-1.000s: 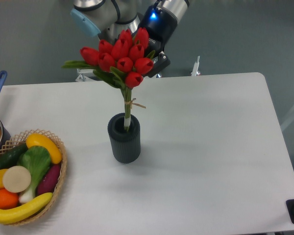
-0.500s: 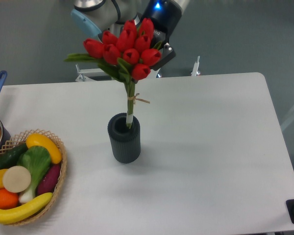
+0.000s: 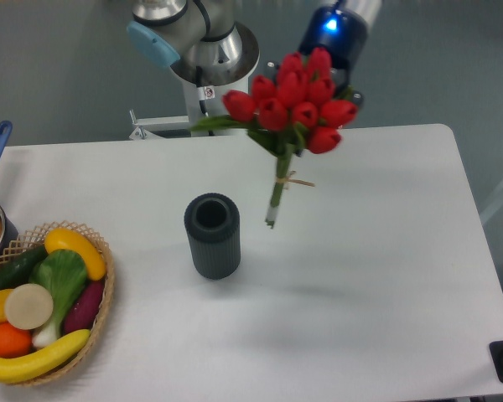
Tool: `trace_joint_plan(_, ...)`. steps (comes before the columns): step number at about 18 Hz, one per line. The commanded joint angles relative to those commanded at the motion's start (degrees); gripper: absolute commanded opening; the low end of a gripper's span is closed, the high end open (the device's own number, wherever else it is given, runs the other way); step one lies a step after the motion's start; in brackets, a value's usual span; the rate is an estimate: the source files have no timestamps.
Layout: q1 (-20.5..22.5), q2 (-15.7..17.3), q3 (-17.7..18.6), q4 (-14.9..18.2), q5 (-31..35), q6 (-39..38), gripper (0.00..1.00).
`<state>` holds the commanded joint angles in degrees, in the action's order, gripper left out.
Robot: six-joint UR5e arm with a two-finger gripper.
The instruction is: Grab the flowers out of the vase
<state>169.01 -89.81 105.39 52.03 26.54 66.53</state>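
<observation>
Hand [image 3: 339,79] mostly hidden behind the flowers [image 3: 295,105], carrying the bunch in the air; its opening cannot be seen. Nearest, a basket [image 3: 101,318] of vegetables at the table's [image 3: 377,276] left edge. Mid-table, the vase [image 3: 212,235], upright, with the stems hanging clear just right of it.

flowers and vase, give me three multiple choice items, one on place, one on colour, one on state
1. Where are the flowers?
A. standing in the vase
B. in the air, right of the vase
C. lying in the basket

2. What colour is the vase?
A. dark grey
B. white
C. red

3. What state is the vase in?
A. tipped over
B. upright and holding stems
C. upright and empty

Answers:
1 B, the stem ends hang clear above the table, beside the vase.
2 A, its ribbed wall is dark grey.
3 C, it stands on the table with its mouth open and nothing in it.
</observation>
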Motion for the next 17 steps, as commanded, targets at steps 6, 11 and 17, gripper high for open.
trace_joint_plan(6,0.9,-1.3,-0.4,-0.2,0.0,1.2,0.39)
trace_joint_plan(11,1.8,-1.2,-0.1,-0.1,-0.1,1.9,0.39)
trace_joint_plan(17,1.9,-1.2,0.2,-0.1,-0.1,1.9,0.39)
